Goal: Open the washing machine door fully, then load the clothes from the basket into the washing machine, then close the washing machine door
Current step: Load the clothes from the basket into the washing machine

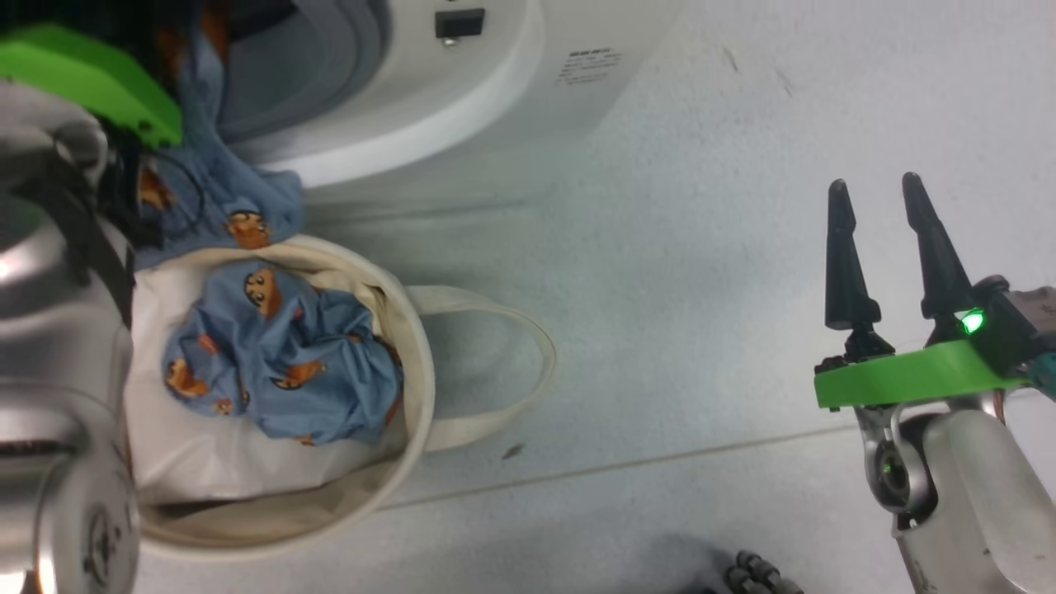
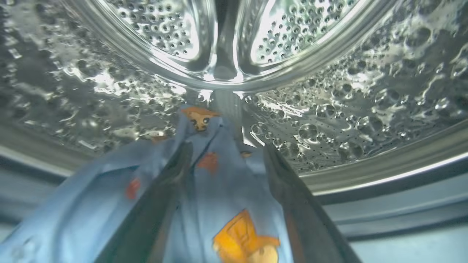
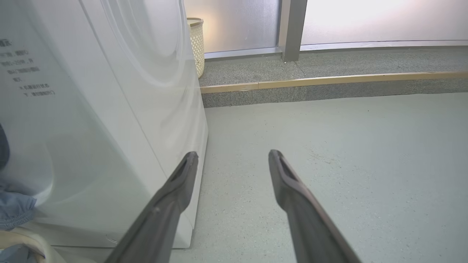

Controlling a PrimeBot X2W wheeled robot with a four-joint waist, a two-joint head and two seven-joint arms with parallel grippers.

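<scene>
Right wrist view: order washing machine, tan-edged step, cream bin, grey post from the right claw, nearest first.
1. White front-loading washing machine, view's left, beside the right claw.
2. Grey step with tan edge strip, ahead across the floor.
3. Cream perforated bin and grey upright post, both at the frosted window: too close to call.

The right pincer [image 1: 874, 183] has two long black fingers that taper to blunt tips. Behind them sit a bright green plate [image 1: 907, 375] and a small green light [image 1: 973, 322] — then a pale grey forearm [image 1: 982, 487]. The left pincer [image 2: 228, 148] has the same dark fingers; behind it is a glossy silver casing [image 1: 49, 330] crossed by a black cable [image 1: 82, 239].
</scene>
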